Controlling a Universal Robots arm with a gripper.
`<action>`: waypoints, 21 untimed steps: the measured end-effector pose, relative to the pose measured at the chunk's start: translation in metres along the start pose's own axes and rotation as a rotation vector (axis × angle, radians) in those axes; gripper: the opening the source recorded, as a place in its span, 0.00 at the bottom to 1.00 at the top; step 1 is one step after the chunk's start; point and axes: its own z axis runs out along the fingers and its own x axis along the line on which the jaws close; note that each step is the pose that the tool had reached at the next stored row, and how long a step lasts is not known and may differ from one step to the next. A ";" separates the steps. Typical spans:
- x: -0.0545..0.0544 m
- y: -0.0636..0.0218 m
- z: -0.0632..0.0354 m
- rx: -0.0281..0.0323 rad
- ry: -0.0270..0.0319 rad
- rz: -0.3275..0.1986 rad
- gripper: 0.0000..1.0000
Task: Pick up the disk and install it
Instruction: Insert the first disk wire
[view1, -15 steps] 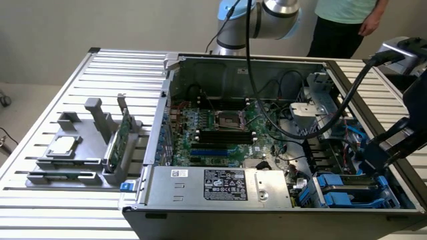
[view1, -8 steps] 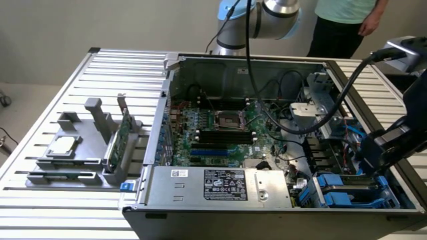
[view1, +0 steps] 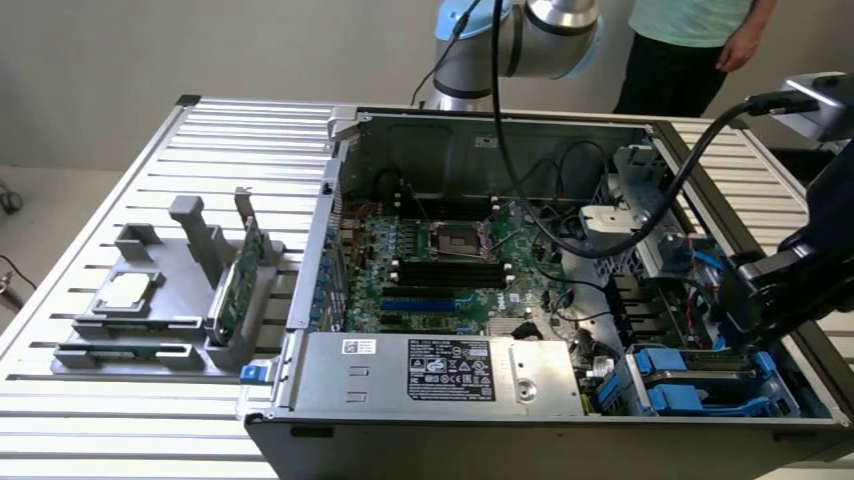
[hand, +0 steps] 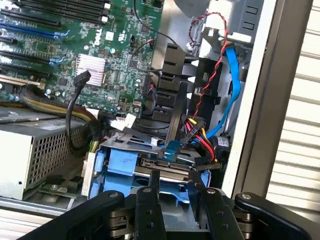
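Note:
The disk lies in the drive bay at the near right corner of the open computer case, its blue carrier rails showing on both sides. In the wrist view the disk sits flat in the bay, grey metal between blue rails, with a connector edge facing the cables. My gripper hangs just above that bay inside the case's right side. In the wrist view my gripper is open, its two black fingers standing apart over the near end of the disk, and nothing is clamped between them.
A blue data cable and red-black power leads hang right beside the bay. The power supply and motherboard fill the case's left. A grey fixture on the table holds a processor chip and green card. A person stands behind.

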 end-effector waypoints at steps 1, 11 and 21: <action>0.000 0.0000 0.0000 0.0004 -0.0004 0.017 0.37; 0.000 0.0000 0.0000 0.0050 -0.0043 0.187 0.37; 0.000 0.0000 0.0000 0.0090 -0.0078 0.338 0.37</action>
